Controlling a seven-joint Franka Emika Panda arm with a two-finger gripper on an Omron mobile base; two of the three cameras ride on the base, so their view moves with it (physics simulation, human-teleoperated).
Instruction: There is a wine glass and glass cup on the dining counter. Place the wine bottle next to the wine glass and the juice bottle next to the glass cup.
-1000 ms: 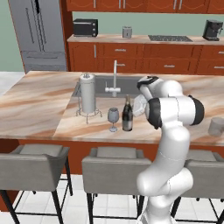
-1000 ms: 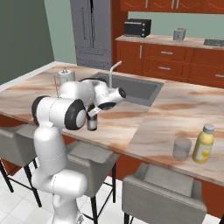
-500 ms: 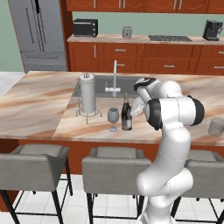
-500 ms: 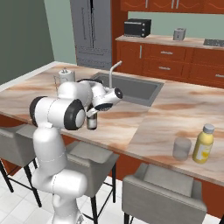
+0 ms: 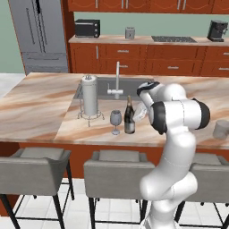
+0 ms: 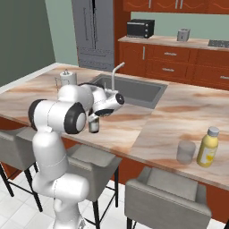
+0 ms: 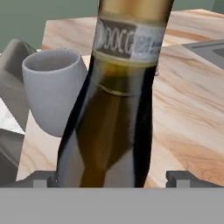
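The dark wine bottle (image 5: 129,118) stands upright on the dining counter (image 5: 49,105), just right of the stemmed wine glass (image 5: 116,120). My gripper (image 5: 138,113) is at the bottle's right side. In the hand view the wine bottle (image 7: 117,109) rises between my gripper (image 7: 111,178) tips, which stand wide apart, open, with a gap on the right. The wine glass (image 7: 53,94) is to its left. Far down the counter, the yellow juice bottle (image 6: 208,146) stands beside the glass cup (image 6: 185,152).
A paper towel holder (image 5: 89,95) stands left of the glass. The faucet (image 5: 117,80) and dark sink (image 6: 134,88) lie behind the bottle. Grey stools (image 5: 116,167) line the counter's near side. Cabinets and a fridge (image 5: 38,36) fill the back wall.
My fingers have spread apart and let go of the wine bottle, which stays standing next to the wine glass. The arm has barely moved.
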